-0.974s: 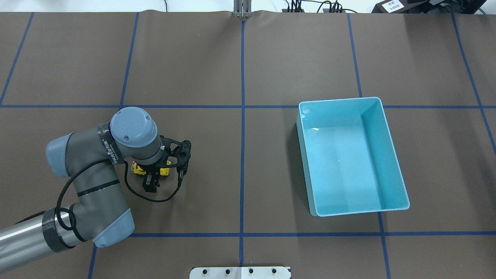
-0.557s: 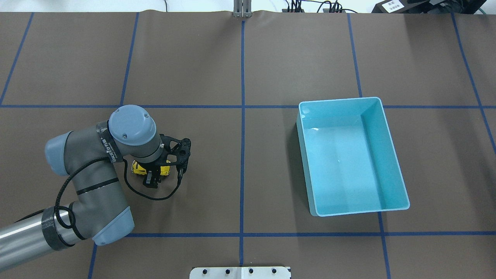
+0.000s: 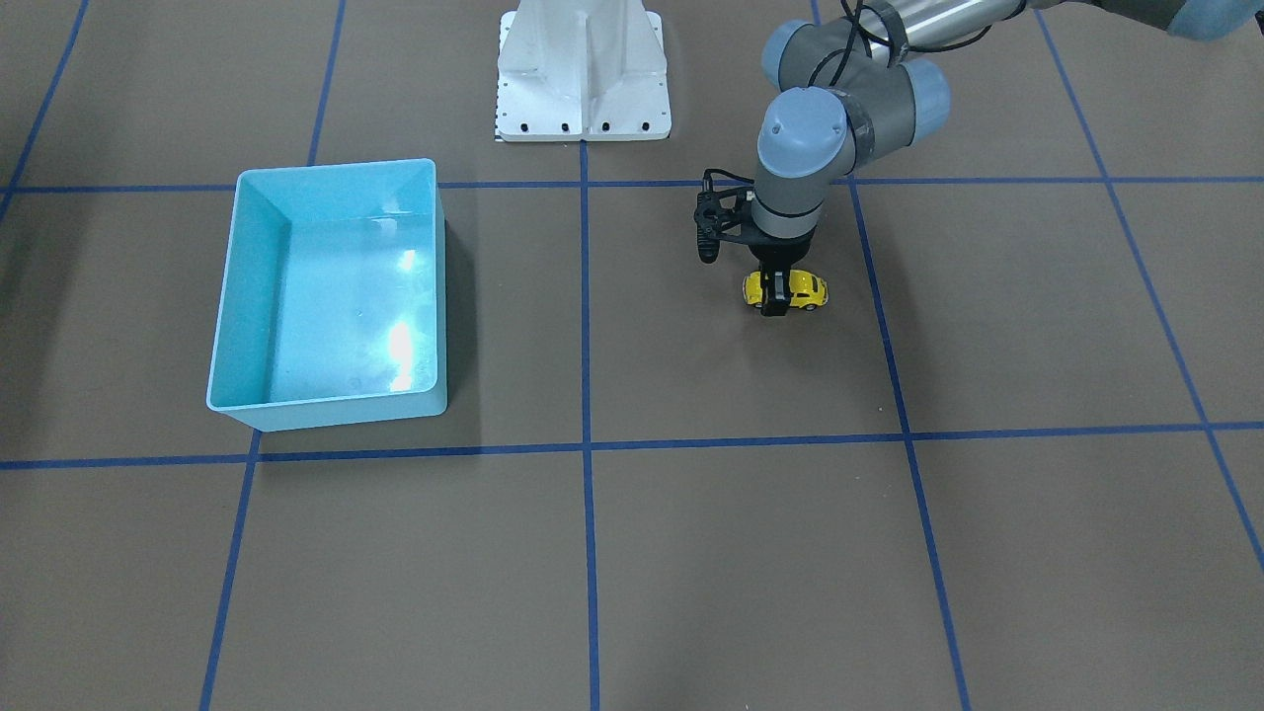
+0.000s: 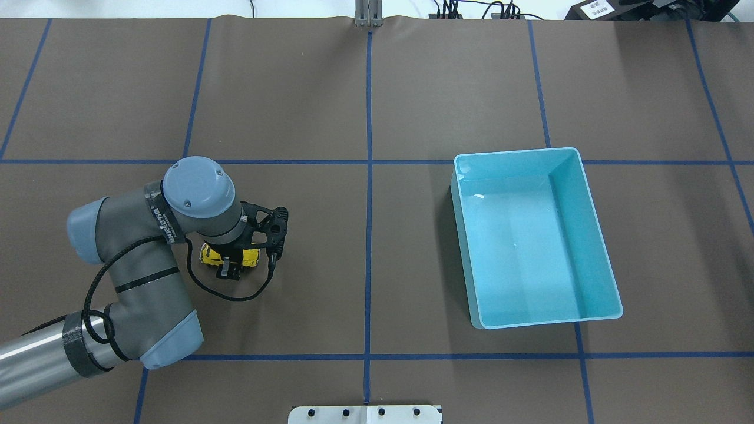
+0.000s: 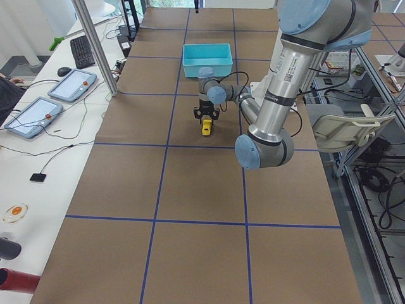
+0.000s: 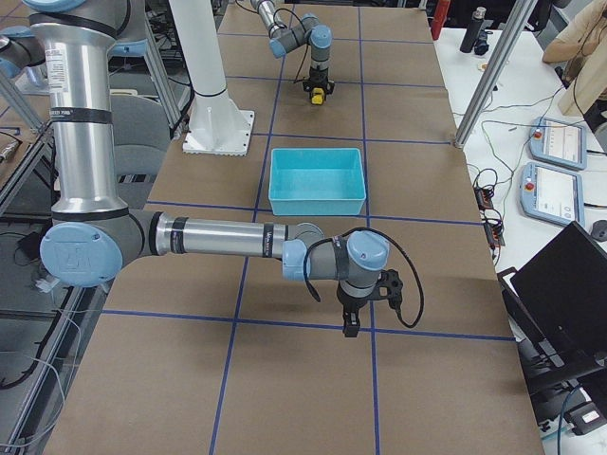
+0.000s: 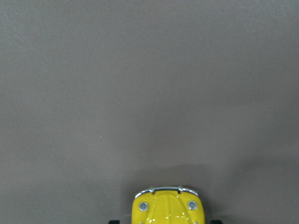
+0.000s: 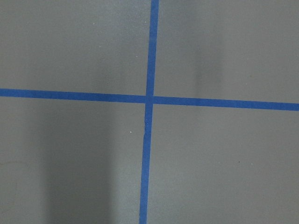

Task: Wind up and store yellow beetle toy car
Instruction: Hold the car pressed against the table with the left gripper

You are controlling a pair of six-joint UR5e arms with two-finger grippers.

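The yellow beetle toy car (image 4: 252, 257) stands on the brown table left of centre, lengthwise across the overhead view. It also shows in the front view (image 3: 805, 288), the left side view (image 5: 206, 128) and the right side view (image 6: 319, 96). Its yellow nose fills the bottom of the left wrist view (image 7: 168, 207). My left gripper (image 4: 231, 262) points straight down over the car's middle, one finger (image 3: 775, 294) against its near side, closing on it. My right gripper (image 6: 349, 327) hangs low over a blue tape cross far from the car; I cannot tell whether it is open or shut.
The empty light blue bin (image 4: 583, 235) stands right of centre, well apart from the car; it also shows in the front view (image 3: 227, 296). The white robot base plate (image 3: 583, 79) sits at the table's near edge. Blue tape lines grid the brown mat.
My left wrist has shifted slightly up and left in the overhead view, and the visible finger has drawn in against the car. The car has stayed in place.
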